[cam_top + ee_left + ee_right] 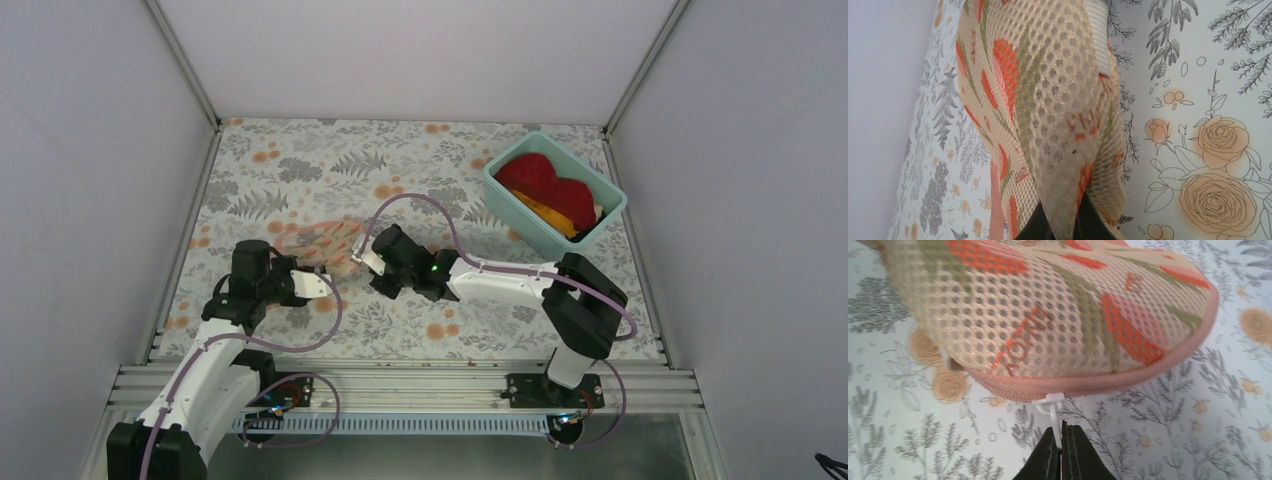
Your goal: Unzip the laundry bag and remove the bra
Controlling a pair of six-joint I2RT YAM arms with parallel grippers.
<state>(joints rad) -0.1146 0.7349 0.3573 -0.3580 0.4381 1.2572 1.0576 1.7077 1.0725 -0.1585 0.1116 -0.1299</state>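
Right gripper (1062, 452): jaws pressed together, pinching the thin white zipper pull (1052, 407) that hangs from the pink zipper edge. Left gripper (1068, 222): dark fingers (1034, 231) clamped narrowly on a fold of the mesh, which rises straight up from them.

Laundry bag (1048, 315): peach mesh with orange petals and olive stems. We see orange printed letters near the zipper edge. They start with "AO", but we cannot read the rest with certainty. More orange characters show in the left wrist view, illegible. The zipper looks closed along the stretch visible.

From above, the bag (318, 240) is held up over the floral table cover (300, 160), left of centre, between the two grippers.

Far right corner: teal tub (508, 200) with a red cloth (545, 183) over an orange cloth (552, 213), well apart from the bag.
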